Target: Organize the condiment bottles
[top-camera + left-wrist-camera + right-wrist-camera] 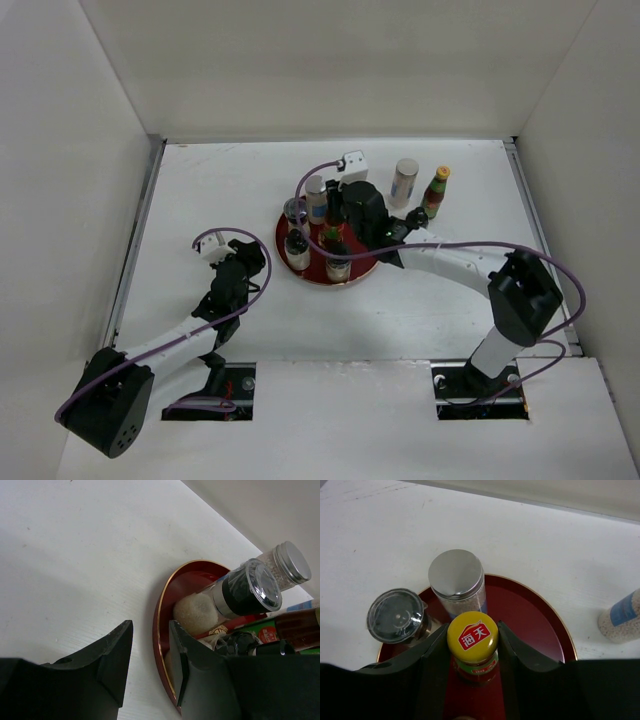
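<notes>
A round red tray [362, 266] holds several condiment bottles: a silver-topped shaker [316, 196], dark-lidded jars [296, 211] and a yellow-capped sauce bottle [331, 238]. My right gripper [472, 641] is over the tray, and its fingers press both sides of the yellow cap [472, 636]. Behind the cap stand the shaker [456, 576] and a dark-lidded jar [396, 616]. A second shaker [405, 181] and a second yellow-capped bottle [437, 191] stand off the tray at the back right. My left gripper [150, 632] is open and empty at the tray's left rim [161, 611].
White walls close in the table on the left, back and right. The off-tray shaker also shows at the right edge of the right wrist view [621, 618]. The left wrist view shows a dark-banded jar [247, 587] and a shaker [286, 566] on the tray.
</notes>
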